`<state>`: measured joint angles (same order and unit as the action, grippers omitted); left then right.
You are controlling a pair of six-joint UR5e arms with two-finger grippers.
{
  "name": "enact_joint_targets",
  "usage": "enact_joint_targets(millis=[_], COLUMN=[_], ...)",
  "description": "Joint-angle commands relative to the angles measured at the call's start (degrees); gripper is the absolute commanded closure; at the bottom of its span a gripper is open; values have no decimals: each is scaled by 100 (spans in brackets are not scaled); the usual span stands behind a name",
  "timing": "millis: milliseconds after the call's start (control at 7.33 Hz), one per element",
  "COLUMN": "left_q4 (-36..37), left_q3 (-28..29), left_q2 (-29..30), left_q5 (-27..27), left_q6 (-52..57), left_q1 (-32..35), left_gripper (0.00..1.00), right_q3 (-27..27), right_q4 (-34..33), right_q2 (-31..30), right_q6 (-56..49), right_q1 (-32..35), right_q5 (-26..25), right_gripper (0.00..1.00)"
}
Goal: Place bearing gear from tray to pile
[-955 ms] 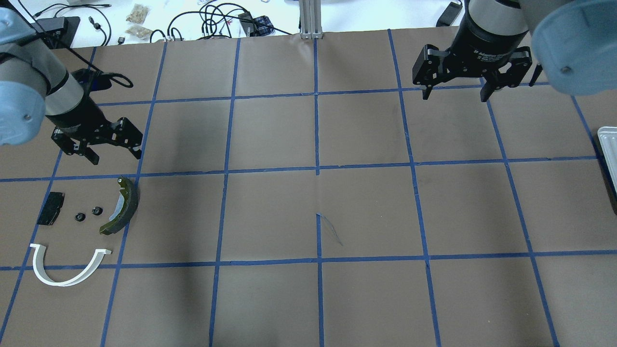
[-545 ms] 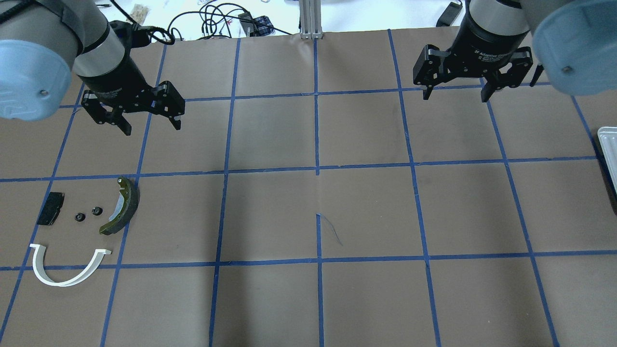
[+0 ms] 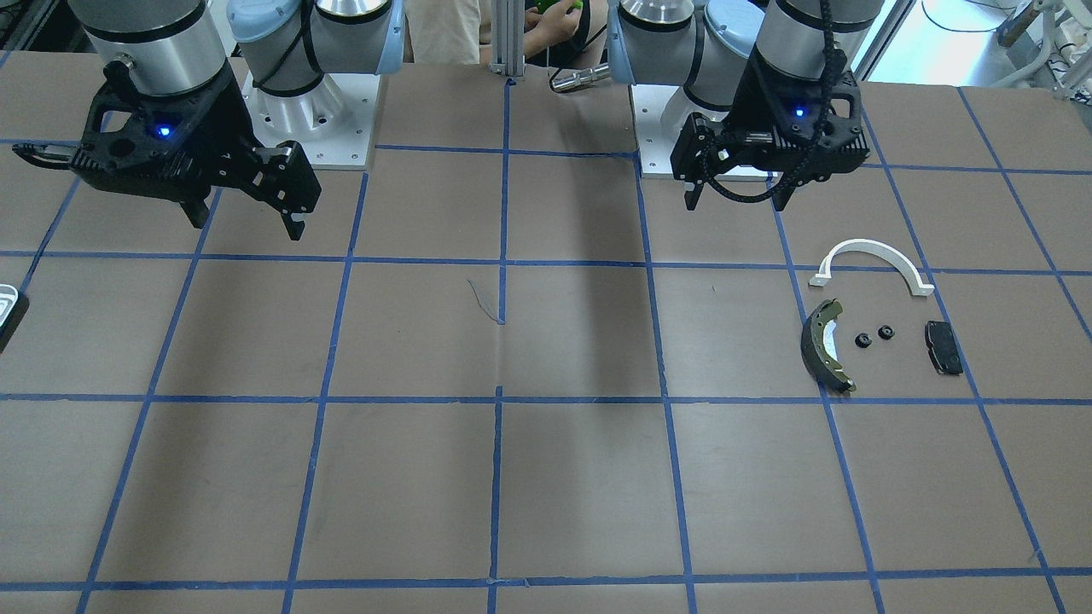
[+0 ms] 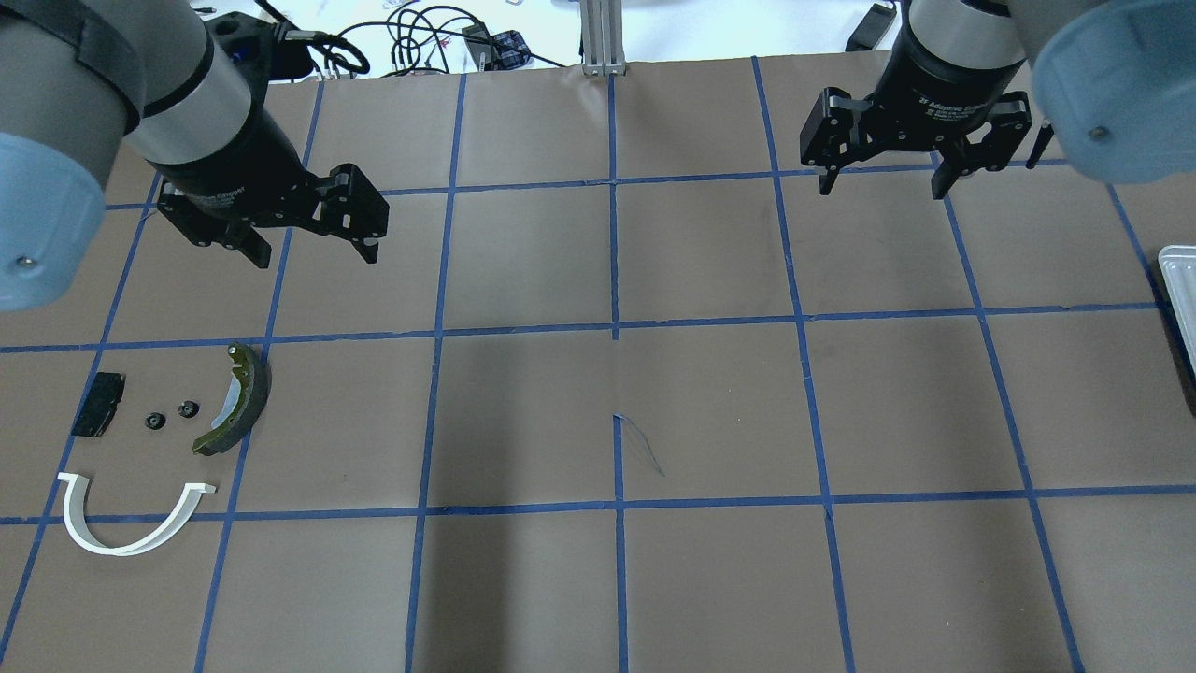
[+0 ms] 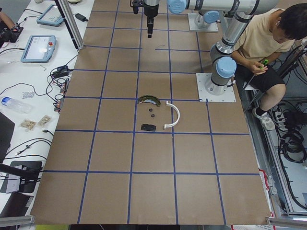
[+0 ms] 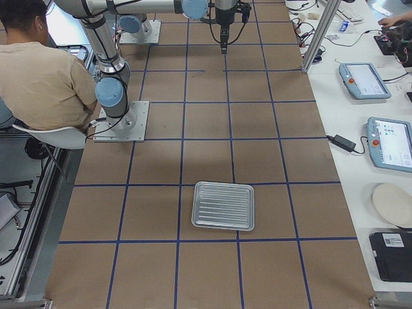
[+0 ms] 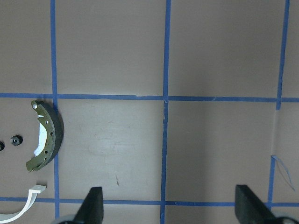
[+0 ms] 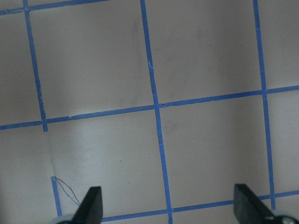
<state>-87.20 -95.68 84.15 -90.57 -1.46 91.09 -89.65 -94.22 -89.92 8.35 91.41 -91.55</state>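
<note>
The pile lies at the table's near left: a white arch [image 4: 131, 542], a dark-and-olive brake shoe [image 4: 250, 397], a black brake pad [image 4: 98, 404] and two small black bearing gears [image 4: 154, 422] [image 4: 188, 408] between pad and shoe. My left gripper [image 4: 315, 254] is open and empty, raised beyond the pile and to its right. Its wrist view shows the brake shoe [image 7: 46, 135] and one gear [image 7: 17, 139] at the left edge. My right gripper [image 4: 883, 190] is open and empty at the far right. The tray [image 6: 223, 206] lies on the right with nothing visible in it.
Brown paper with a blue tape grid covers the table [image 4: 617, 411]. Cables and small items [image 4: 411, 42] lie beyond the far edge. A seated person [image 5: 261, 40] is beside the robot's base. Tablets [image 6: 389, 141] sit on a side bench.
My left gripper has risen and moved away from the pile, toward the far side and to the right, still open and empty. The right arm has not moved.
</note>
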Motion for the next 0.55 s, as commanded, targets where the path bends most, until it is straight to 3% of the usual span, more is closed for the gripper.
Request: enact_joint_targets(millis=[0,273,409], left_q4=[-225,-727,-633], left_q3=[30,855,702], left_q2=[-23,381,409], left_q5=[-4,-21,-13], left_q6=[-170,-224,-206], left_q1=[49,32,93], left_gripper=[0,0,0], right_q3=[0,0,0], right_q4=[0,0,0], right_q2=[1,1,1], right_q6=[0,0,0], right_q1=[0,0,0], right_q5=[-3,-12,-12], right_gripper=[0,0,0])
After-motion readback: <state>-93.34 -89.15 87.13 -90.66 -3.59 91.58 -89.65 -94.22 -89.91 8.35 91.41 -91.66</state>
